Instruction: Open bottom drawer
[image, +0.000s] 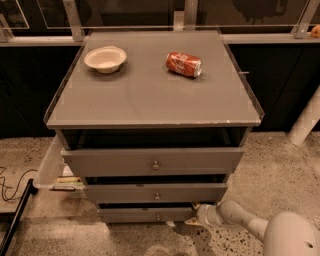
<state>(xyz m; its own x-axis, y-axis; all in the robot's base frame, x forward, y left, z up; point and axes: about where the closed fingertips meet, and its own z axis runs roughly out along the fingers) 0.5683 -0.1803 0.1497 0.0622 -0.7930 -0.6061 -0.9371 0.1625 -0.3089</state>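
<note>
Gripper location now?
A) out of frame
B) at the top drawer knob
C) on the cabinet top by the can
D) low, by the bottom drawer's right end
D: the gripper sits near the floor at the right end of the bottom drawer.

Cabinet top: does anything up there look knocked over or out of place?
Yes, the red soda can lies on its side toward the back right of the cabinet top, while the white bowl at back left sits upright. Nothing looks spilled. The tool is low down, at the right end of the bottom drawer.
</note>
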